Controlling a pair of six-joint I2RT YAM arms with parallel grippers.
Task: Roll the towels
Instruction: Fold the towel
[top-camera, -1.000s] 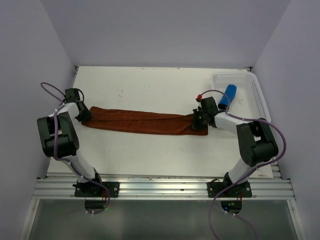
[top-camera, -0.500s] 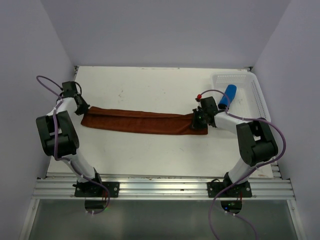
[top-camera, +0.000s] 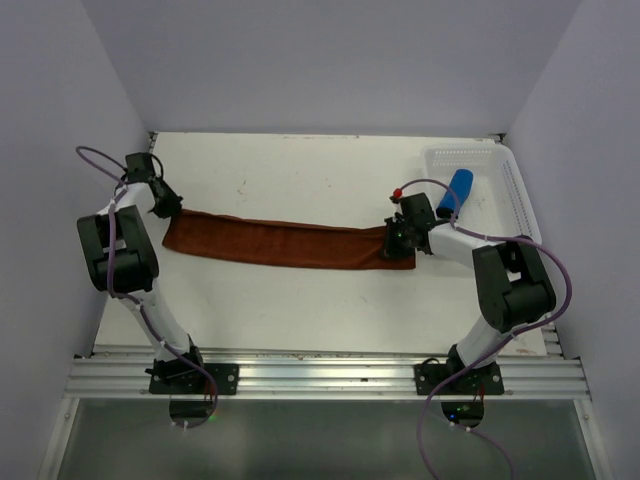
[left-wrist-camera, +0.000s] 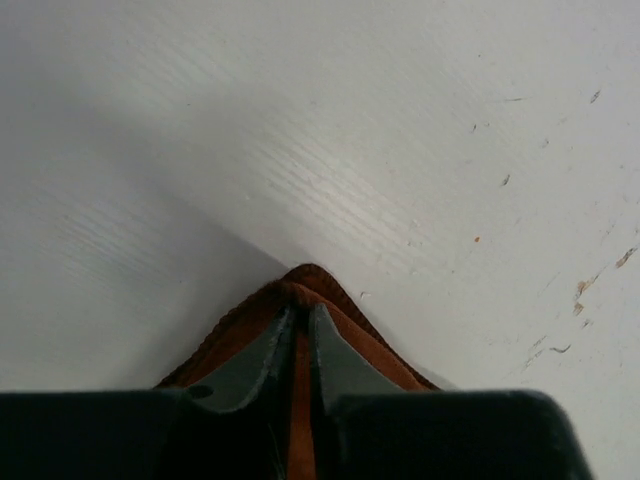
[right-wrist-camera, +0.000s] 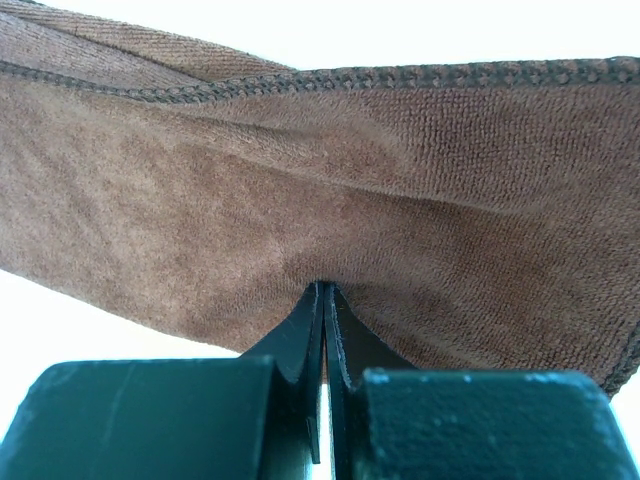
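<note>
One of the two towels looks finished: the blue towel (top-camera: 460, 191) sits as a tight roll inside the white mesh basket (top-camera: 515, 190), out at about two o'clock on the table (top-camera: 300, 170). The rust-brown towel (top-camera: 280, 242) is the part left to do. It lies flat across the middle of the table as a long folded band running from roughly nine o'clock to three o'clock, with no coil visible at either end, so the rolling itself has not started.

Both arms hold the band by its ends. The left gripper (top-camera: 168, 207) is at the nine-o'clock end; in its wrist view the fingers (left-wrist-camera: 325, 360) are pressed almost together with a thin strip of brown cloth (left-wrist-camera: 300, 300) caught between them, the corner of the towel poking out beyond the tips. The right gripper (top-camera: 397, 240) is at the three-o'clock end, and its wrist view shows the jaws closed to a sliver on a pinch of the pile (right-wrist-camera: 330, 200) (the stitched hem runs just above).

My judgement is that the task is roughly halfway through: the band appears stretched and straightened, which suits a roll begun from one end. What remains is turning that end over on itself, winding the whole length, and probably placing the roll beside the blue one in the basket.
</note>
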